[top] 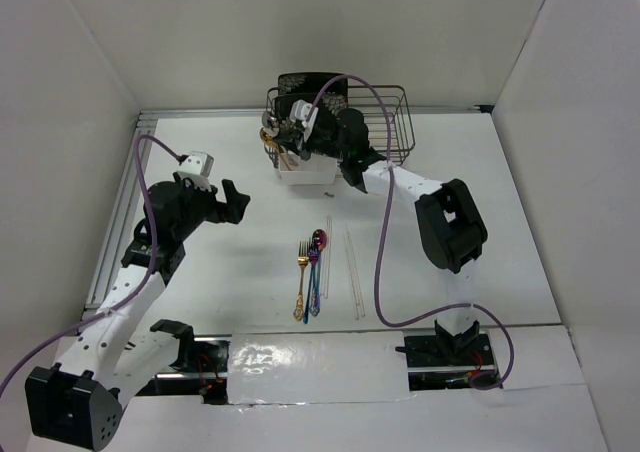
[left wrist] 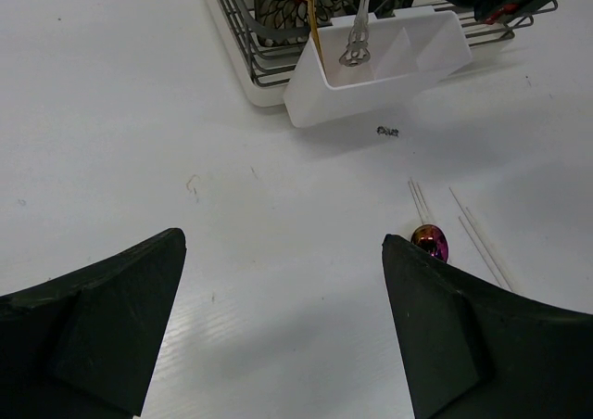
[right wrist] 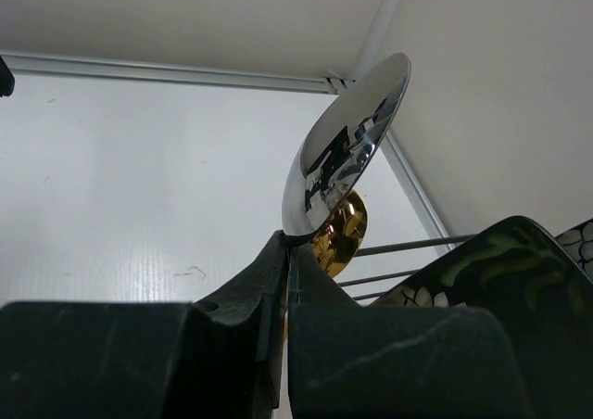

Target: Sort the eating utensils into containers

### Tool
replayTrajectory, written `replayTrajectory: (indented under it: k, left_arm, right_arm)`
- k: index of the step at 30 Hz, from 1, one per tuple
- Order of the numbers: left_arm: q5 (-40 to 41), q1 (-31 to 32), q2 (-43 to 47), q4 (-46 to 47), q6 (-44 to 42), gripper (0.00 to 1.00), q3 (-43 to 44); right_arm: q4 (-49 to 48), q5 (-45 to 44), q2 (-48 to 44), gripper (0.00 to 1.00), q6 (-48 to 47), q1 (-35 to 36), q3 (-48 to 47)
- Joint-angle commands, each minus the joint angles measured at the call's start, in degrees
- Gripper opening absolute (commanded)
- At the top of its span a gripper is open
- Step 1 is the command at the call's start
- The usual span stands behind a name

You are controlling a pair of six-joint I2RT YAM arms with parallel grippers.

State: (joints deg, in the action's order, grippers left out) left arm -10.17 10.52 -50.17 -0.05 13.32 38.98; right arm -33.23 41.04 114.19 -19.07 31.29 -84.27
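My right gripper (top: 283,132) is shut on a silver spoon (right wrist: 347,146), bowl up, at the neck between its fingertips (right wrist: 289,243). The spoon's ornate handle (left wrist: 357,44) hangs down into the white caddy (top: 300,175), which also shows in the left wrist view (left wrist: 371,85). A gold spoon (right wrist: 341,234) stands in the caddy beside it. On the table lie a gold fork (top: 300,277), a blue fork (top: 312,272), a purple spoon (top: 318,240) and pale chopsticks (top: 352,267). My left gripper (top: 235,202) is open and empty above bare table (left wrist: 283,243), left of the purple spoon (left wrist: 430,241).
The dark wire dish rack (top: 385,122) stands behind the caddy with a black floral plate (top: 300,82) in it. A small dark speck (left wrist: 388,132) lies just in front of the caddy. White walls close in the table on three sides.
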Motion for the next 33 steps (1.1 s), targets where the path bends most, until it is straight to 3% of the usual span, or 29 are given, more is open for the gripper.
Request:
replayTrajectory:
  k: [1,6,13,23,25,26,33]
  left_arm:
    - [-0.28,-0.59,1.04,2.52,-1.9,1.0,0.22]
    - [-0.46,-0.68,1.83,2.17,-2.16,1.0,0.13]
    - [-0.02,-0.94,2.62,2.51,-2.51,1.0,-0.75]
    - [-1.51,-1.21,0.34,3.57,-1.37,1.0,1.44]
    - [-1.69,-1.3,-0.88,3.74,-1.28,1.0,3.11]
    - [-2.47,-1.3,-1.33,3.92,-1.45,1.0,3.64]
    - [-5.29,-1.21,-3.79,6.47,-2.6,1.0,6.54]
  right_arm:
    - [-1.22,1.24,0.59,0.0,-2.37,0.88,-1.16]
    - [0.8,0.98,1.82,0.05,-3.34,0.7,-2.21]
    - [3.61,-0.87,1.39,0.22,-2.82,0.88,-3.36]
    - [7.12,-4.2,-1.07,0.28,-2.9,0.88,-2.13]
    - [7.91,-4.82,-2.04,0.38,-2.72,0.88,-2.13]
    - [8.62,-4.83,-3.0,0.54,-2.73,0.79,-1.6]
    - [14.77,-7.64,-8.98,0.59,-2.46,0.62,-1.07]
